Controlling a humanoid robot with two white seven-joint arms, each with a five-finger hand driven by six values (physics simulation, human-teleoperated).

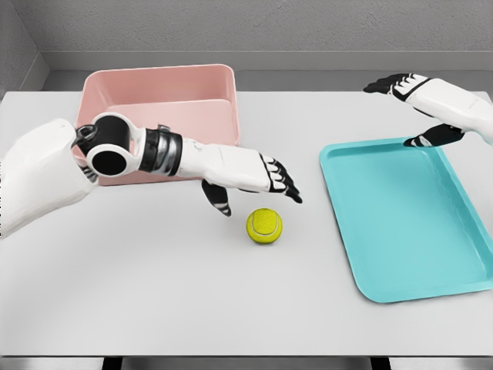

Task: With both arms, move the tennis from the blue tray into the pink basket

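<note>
A yellow-green tennis ball (264,225) lies on the white table between the pink basket (162,100) and the blue tray (408,216). My left hand (258,189) hovers just above and left of the ball, fingers spread, thumb hanging down, not touching it. My right hand (408,108) is raised over the tray's far edge, fingers relaxed and holding nothing. The basket stands at the back left, partly hidden by my left forearm. Nothing lies in the tray.
The white table (192,308) ends in a front edge near the picture's bottom. A grey wall runs behind the basket.
</note>
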